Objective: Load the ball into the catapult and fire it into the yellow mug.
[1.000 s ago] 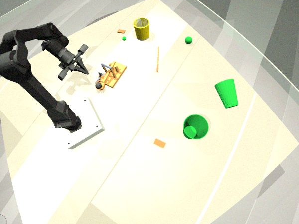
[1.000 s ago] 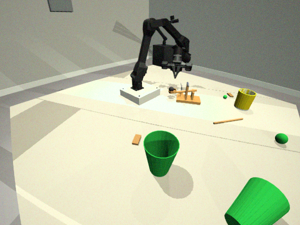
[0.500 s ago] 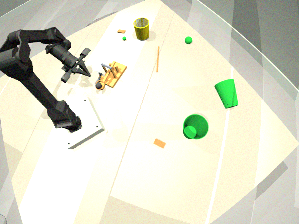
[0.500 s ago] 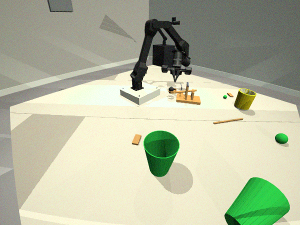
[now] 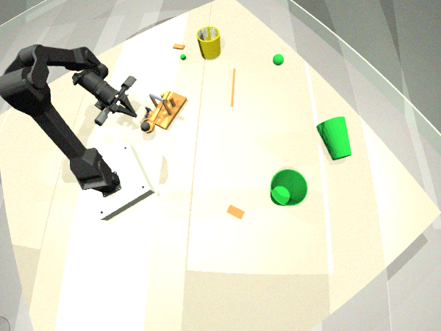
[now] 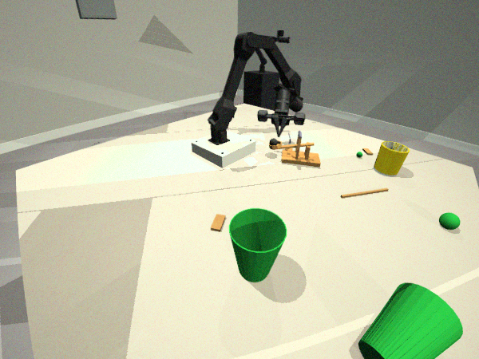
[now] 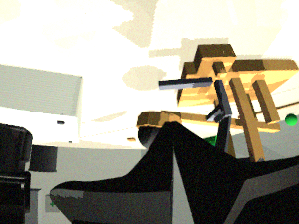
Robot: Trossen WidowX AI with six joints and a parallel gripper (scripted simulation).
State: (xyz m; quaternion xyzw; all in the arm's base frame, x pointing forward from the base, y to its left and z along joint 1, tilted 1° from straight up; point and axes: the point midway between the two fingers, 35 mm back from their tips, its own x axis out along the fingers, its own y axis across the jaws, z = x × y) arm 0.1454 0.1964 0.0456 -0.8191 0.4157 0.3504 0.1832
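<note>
The wooden catapult [image 5: 174,114] [image 6: 301,158] [image 7: 271,67] stands on the table near the arm's base, its cup end toward the base. The dark ball [image 5: 145,126] [image 6: 274,143] [image 7: 146,135] sits in the cup at the end of the catapult's arm. The yellow mug [image 5: 210,48] [image 6: 389,160] stands upright at the back in the top view, beyond the catapult's other end. My gripper [image 5: 136,115] [image 6: 279,135] [image 7: 170,127] is shut and empty. Its tips are above the table beside the catapult's cup end, a little above the ball. In the wrist view the fingers hide part of the ball.
Two green cups [image 5: 288,187] [image 5: 335,137] stand far from the catapult, one upright and one on its side. A thin orange stick [image 5: 233,87], two green balls [image 5: 278,59] [image 5: 183,57] and two small orange blocks [image 5: 235,212] [image 5: 178,46] lie about. The white base block [image 5: 125,184] is near the catapult.
</note>
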